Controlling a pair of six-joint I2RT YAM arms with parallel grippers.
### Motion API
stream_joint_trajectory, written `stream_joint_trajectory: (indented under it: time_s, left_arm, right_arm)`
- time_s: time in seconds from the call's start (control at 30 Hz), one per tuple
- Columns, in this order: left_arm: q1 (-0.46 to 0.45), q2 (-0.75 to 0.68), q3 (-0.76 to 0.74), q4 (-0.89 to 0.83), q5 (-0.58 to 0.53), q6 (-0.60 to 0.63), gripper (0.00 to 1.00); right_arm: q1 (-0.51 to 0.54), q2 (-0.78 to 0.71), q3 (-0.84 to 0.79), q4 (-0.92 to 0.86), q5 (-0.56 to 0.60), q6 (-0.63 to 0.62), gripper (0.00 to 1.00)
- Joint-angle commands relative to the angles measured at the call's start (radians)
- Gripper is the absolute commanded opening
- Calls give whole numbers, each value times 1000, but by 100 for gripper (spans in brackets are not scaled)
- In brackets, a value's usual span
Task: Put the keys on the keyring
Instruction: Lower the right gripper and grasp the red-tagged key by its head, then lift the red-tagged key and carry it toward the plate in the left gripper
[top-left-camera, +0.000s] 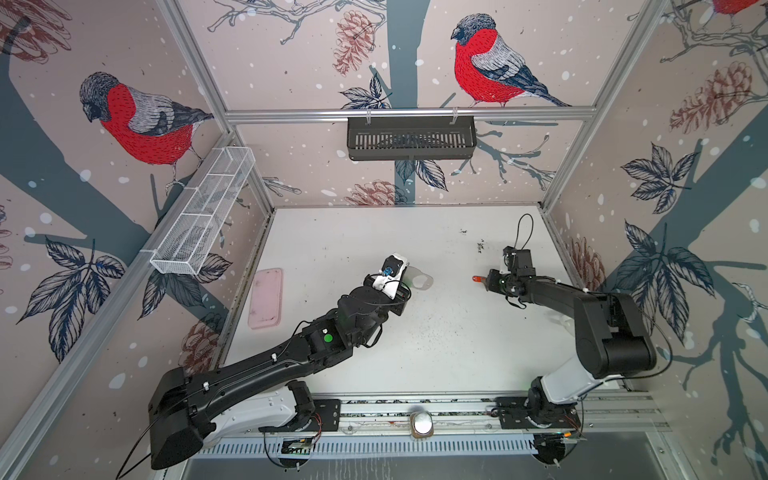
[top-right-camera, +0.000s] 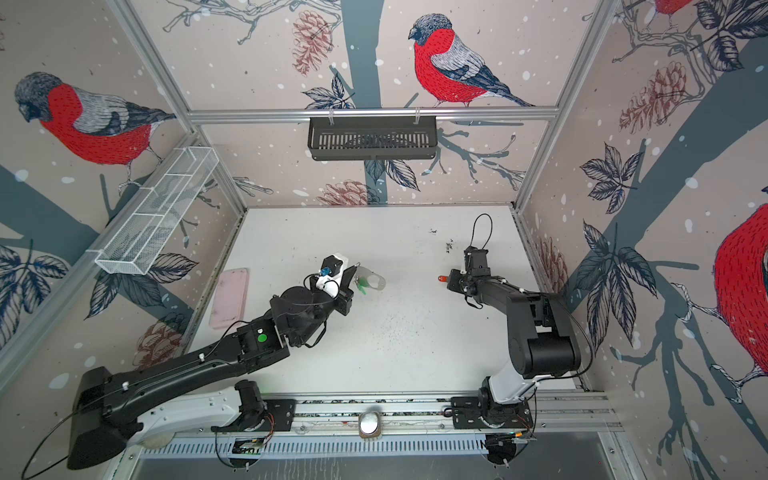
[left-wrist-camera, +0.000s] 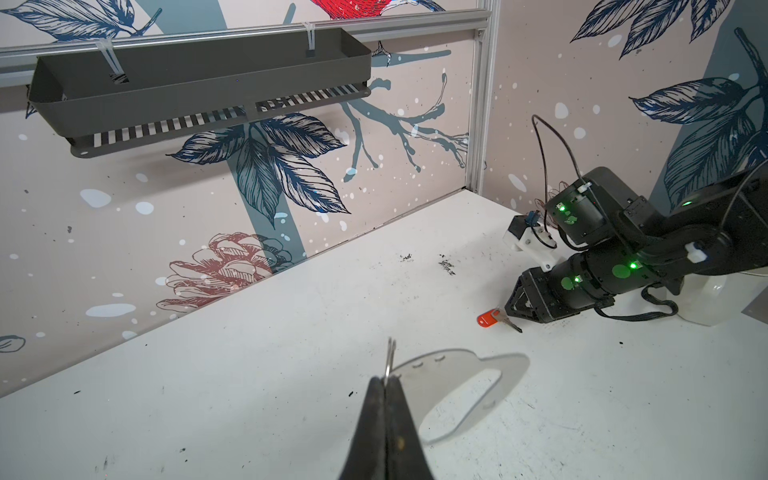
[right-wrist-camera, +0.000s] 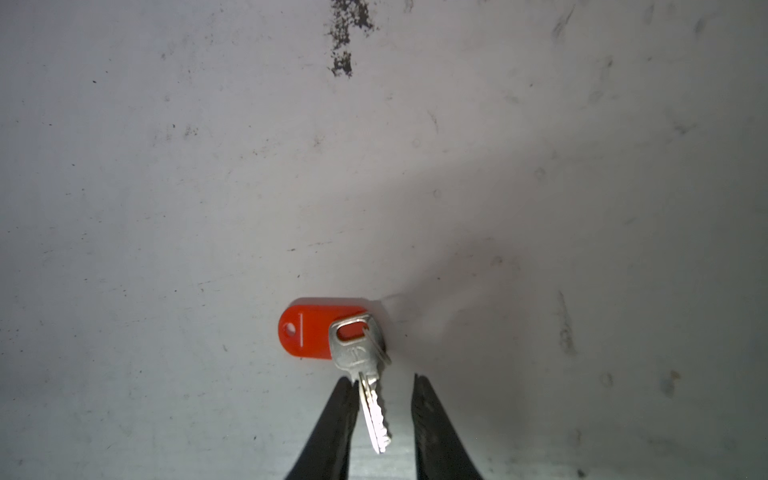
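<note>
The right gripper (right-wrist-camera: 382, 378) hangs over the red-tagged key (right-wrist-camera: 355, 347), which lies flat on the white table (right-wrist-camera: 166, 166) towards its right edge. The claw is spread, the blade between its fingers (right-wrist-camera: 340, 415), one finger touching it. For a sound grip it should probably close squarely on the blade and leave the head's hole free for threading. Near the table's middle, the left gripper (left-wrist-camera: 386, 380), pressed together, pinches a small metal ring (left-wrist-camera: 390, 353) on the keyring (left-wrist-camera: 440, 368). A green-tagged key (top-right-camera: 362, 286) shows just beside it.
</note>
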Motion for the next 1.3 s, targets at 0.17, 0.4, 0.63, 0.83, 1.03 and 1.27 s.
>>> stream_joint_trajectory:
  time_s: [0.17, 0.4, 0.63, 0.83, 1.03, 1.27]
  left_arm:
    - [0, -16, -4, 48, -1, -5, 0]
    - [0, -24, -7, 48, 3, -5, 0]
    - [0, -29, -7, 46, 3, -5, 0]
    - [1, -26, -4, 45, 5, -5, 0]
    - [1, -23, 1, 39, 4, -5, 0]
    - [1, -19, 3, 42, 5, -5, 0]
  right_arm:
    - [-1, 38, 22, 49, 7, -10, 25]
    - [0, 56, 45, 42, 3, -20, 21]
    - [2, 65, 51, 40, -7, -23, 18]
    - [6, 66, 53, 39, -14, -30, 12]
    - [17, 43, 56, 24, -10, -39, 1]
    - [59, -42, 74, -15, -5, -72, 0]
